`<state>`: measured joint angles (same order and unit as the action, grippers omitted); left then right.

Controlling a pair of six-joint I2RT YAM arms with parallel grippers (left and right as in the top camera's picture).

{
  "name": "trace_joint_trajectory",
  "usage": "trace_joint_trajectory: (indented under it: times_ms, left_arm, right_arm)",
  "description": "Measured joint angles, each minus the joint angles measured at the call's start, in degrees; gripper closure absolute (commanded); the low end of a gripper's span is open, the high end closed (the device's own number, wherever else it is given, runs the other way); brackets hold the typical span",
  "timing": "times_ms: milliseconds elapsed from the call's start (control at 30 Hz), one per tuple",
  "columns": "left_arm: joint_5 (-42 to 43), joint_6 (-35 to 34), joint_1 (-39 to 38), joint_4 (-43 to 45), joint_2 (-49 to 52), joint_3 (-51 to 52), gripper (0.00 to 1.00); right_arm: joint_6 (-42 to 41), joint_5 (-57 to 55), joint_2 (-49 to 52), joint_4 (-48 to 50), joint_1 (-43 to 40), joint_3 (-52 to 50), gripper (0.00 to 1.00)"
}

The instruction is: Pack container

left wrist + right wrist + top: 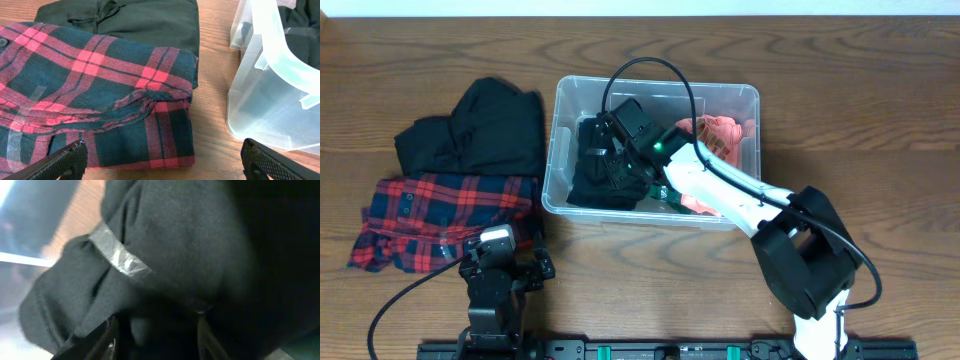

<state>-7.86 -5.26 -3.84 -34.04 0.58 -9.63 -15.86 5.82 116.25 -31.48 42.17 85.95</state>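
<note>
The clear plastic container stands mid-table and also shows at the right of the left wrist view. Inside it lie a black garment on the left and a pink garment on the right. My right gripper reaches down into the container's left half. In the right wrist view its fingers are closed partway around a fold of the black garment. My left gripper is open and empty, above the table, near the plaid shirt's corner.
A red and dark plaid shirt lies left of the container. A black garment lies behind it. The right arm's cable loops over the container. Bare wood separates shirt and container.
</note>
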Motion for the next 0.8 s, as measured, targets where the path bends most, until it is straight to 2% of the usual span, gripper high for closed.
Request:
trace_joint_trajectory:
  times_ms: [67, 200, 267, 300, 433, 567, 800]
  left_arm:
    - [0.0, 0.0, 0.0, 0.0, 0.0, 0.0, 0.02]
    - [0.0, -0.02, 0.0, 0.0, 0.0, 0.0, 0.02]
    - [-0.02, 0.0, 0.0, 0.0, 0.0, 0.0, 0.02]
    - [0.0, 0.0, 0.0, 0.0, 0.0, 0.0, 0.02]
    - [0.0, 0.0, 0.0, 0.17, 0.0, 0.0, 0.02]
    - [0.96, -0.68, 0.0, 0.52, 0.0, 0.0, 0.02]
    - [7.67, -1.79, 0.0, 4.63, 0.0, 0.09, 0.02]
  right_arm:
    - [0.24, 0.31, -1.14, -2.03, -0.15, 0.79, 0.4]
    - [0.55, 0.48, -6.4, -8.83, -1.29, 2.38, 0.21]
    - [0.55, 0.7, -11.06, -11.17, -2.56, 3.28, 0.03]
    - [0.66, 0.81, -13.94, -11.63, -3.43, 3.67, 0.01]
    - [0.87, 0.87, -27.21, -14.58, -9.77, 6.12, 0.01]
    - [0.11, 0.33, -39.41, -20.57, -21.68, 7.28, 0.01]
    - [-0.66, -1.07, -45.81, -29.83, -41.48, 7.3, 0.01]
